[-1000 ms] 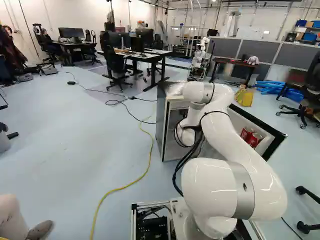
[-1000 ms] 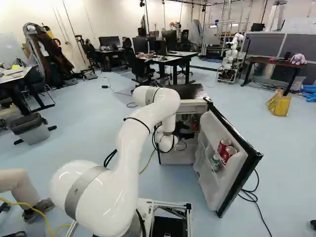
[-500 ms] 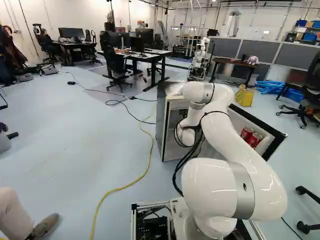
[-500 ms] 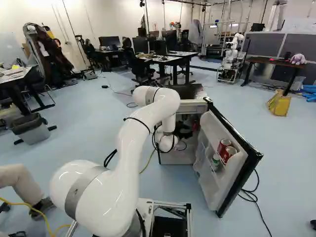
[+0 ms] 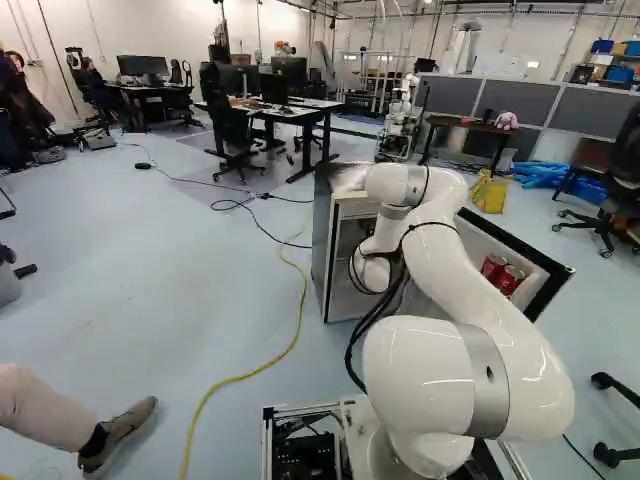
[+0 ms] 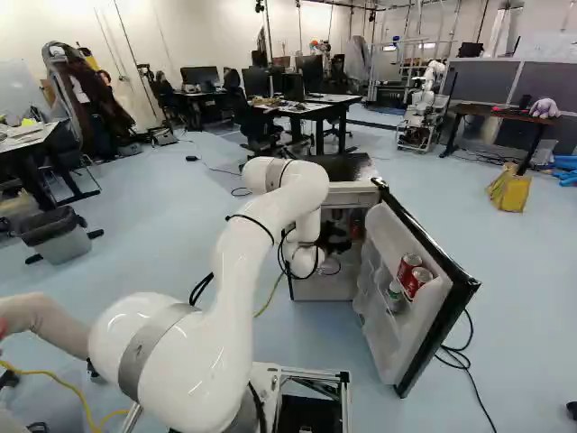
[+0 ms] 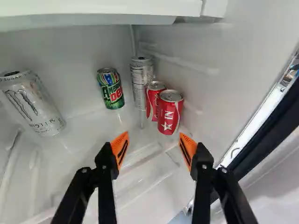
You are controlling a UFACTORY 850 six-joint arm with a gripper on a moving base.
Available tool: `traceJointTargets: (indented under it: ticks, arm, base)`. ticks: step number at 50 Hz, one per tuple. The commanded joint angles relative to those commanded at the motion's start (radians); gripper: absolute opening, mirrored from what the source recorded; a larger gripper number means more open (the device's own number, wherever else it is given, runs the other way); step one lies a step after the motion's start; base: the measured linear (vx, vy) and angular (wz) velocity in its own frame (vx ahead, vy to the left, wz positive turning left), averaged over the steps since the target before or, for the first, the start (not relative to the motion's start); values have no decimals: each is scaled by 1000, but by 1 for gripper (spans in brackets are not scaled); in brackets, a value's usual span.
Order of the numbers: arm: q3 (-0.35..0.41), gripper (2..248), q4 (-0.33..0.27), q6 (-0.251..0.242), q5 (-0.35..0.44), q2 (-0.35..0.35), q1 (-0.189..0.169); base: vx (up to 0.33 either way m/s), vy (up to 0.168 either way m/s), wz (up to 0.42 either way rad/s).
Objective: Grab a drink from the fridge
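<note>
The glossy white robot arm (image 5: 478,270) leans forward from its thick, rounded lower joint, banded in gray, and its slimmer upper section bends down into a compact white wrist (image 6: 305,260) with thin black cables looped around it. Beyond the wrist is the black two-fingered gripper (image 6: 335,240). In the wrist view its fingers stand wide apart, orange pads (image 7: 120,148) angled inward at the tips, with nothing held between them.
</note>
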Motion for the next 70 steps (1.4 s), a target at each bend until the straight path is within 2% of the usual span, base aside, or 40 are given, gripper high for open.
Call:
traceJointTargets:
  ticks: [1, 2, 7, 8, 12, 13, 70]
  arm:
    - [0, 167, 0, 0, 0, 0, 0]
    - [0, 153, 0, 0, 0, 0, 0]
    - [0, 153, 0, 0, 0, 0, 0]
    - [0, 141, 0, 0, 0, 0, 0]
    - [0, 141, 0, 0, 0, 0, 0]
    - [0, 130, 0, 0, 0, 0, 0]
    - [-11, 131, 0, 0, 0, -6, 0]
  base:
    - [0, 0, 0]
    - [0, 0, 0]
    - [0, 0, 0]
    - [0, 0, 0]
    - [0, 0, 0]
    - [0, 0, 0]
    - [0, 0, 0]
